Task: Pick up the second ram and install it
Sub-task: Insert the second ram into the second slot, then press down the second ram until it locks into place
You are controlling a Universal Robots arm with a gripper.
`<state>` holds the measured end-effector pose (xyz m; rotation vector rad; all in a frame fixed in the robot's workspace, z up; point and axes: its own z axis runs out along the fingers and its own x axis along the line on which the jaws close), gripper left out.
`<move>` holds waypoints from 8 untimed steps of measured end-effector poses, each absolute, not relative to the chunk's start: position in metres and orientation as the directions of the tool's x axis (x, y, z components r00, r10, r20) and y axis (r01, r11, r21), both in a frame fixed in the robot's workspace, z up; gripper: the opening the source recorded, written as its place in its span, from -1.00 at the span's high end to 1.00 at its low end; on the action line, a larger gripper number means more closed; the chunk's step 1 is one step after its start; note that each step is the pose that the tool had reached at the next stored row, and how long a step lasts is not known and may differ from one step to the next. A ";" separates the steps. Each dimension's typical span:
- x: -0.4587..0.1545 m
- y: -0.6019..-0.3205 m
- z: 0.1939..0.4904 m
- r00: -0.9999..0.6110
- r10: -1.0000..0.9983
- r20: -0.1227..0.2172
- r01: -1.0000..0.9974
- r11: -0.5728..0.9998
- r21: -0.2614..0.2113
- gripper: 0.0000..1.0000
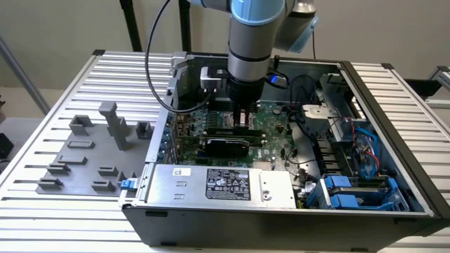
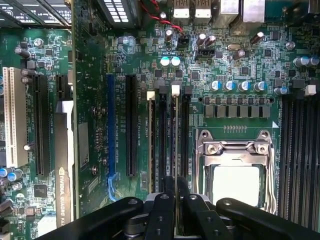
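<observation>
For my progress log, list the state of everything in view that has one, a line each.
Gripper: closed on the second ram.
Second ram: on edge, lined up along a slot; full seating cannot be told.
Other stick: upright, parallel beside it.
Computer case: open, insides exposed.
Processor: framed by its metal socket.

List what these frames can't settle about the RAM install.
- Seating of the RAM stick in its slot: contacts hidden inside the slot, wrist view.
- Claw grip on the stick: too small and dark, exterior view.
- Lower end of the processor socket: behind the black linkage, wrist view.
</observation>
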<state>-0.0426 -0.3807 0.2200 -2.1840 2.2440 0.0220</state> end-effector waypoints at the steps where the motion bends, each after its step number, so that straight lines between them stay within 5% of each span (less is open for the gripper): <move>1: -0.043 -0.381 0.220 -0.027 -0.999 -0.017 -1.000 0.027 0.003 -1.00; 8: -0.043 -0.381 0.236 -0.027 -0.999 -0.017 -1.000 0.027 0.003 -1.00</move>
